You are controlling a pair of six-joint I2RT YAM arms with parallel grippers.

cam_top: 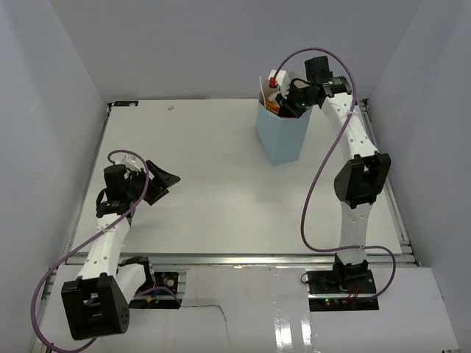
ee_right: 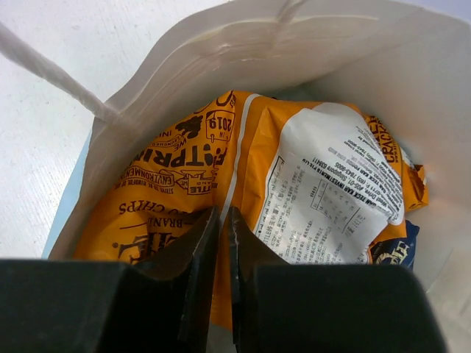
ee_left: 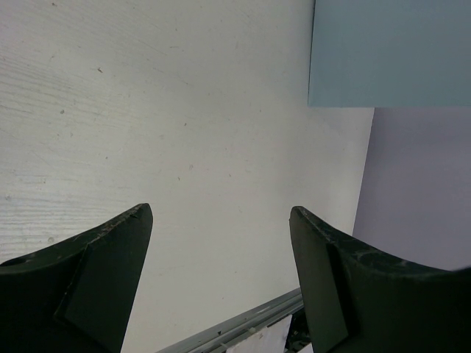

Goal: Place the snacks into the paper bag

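Top: my right gripper (cam_top: 288,103) over paper bag (cam_top: 282,136) mouth.
L wrist: my left gripper (ee_left: 219,283) wide, nothing held, bag corner ahead-right.
R wrist: jaws nearly shut, looks pinching orange chip bag (ee_right: 243,213) inside bag. Light, crinkly, slippery, crushable; grip edge seam.

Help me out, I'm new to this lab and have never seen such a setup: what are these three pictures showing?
Two robot arms are bolted at the near edge of a white table. The overhead camera shows both. The other two pictures come from cameras on each wrist. The left gripper hangs open over bare table, holding nothing. The right gripper reaches into the upright light blue paper bag, fingers nearly together against an orange chip bag already inside. Whether it grips the chip bag cannot be told. A dark blue packet peeks out beneath.
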